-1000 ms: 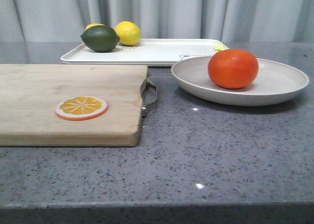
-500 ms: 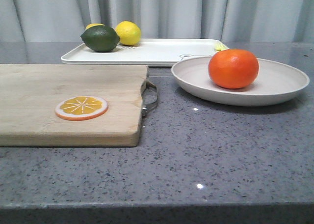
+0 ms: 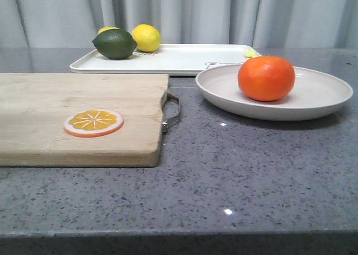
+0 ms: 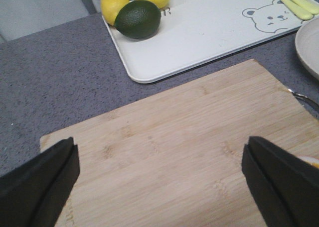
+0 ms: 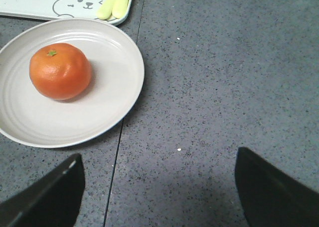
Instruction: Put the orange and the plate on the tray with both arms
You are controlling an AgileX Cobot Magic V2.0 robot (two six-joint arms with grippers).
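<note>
The orange (image 3: 266, 78) sits in the beige plate (image 3: 319, 93) on the grey counter at the right; both also show in the right wrist view, the orange (image 5: 60, 71) on the plate (image 5: 112, 87). The white tray (image 3: 184, 58) lies behind, with its bear drawing in the left wrist view (image 4: 209, 28). My left gripper (image 4: 159, 174) is open and empty above the wooden cutting board (image 4: 169, 152). My right gripper (image 5: 159, 187) is open and empty over bare counter beside the plate. Neither gripper shows in the front view.
A dark green lime (image 3: 114, 43) and two yellow lemons (image 3: 146, 37) sit on the tray's left end. Pale yellow strips (image 5: 115, 3) lie at its right end. An orange slice disc (image 3: 93, 122) lies on the cutting board (image 3: 78, 115), which has a metal handle (image 3: 172, 112).
</note>
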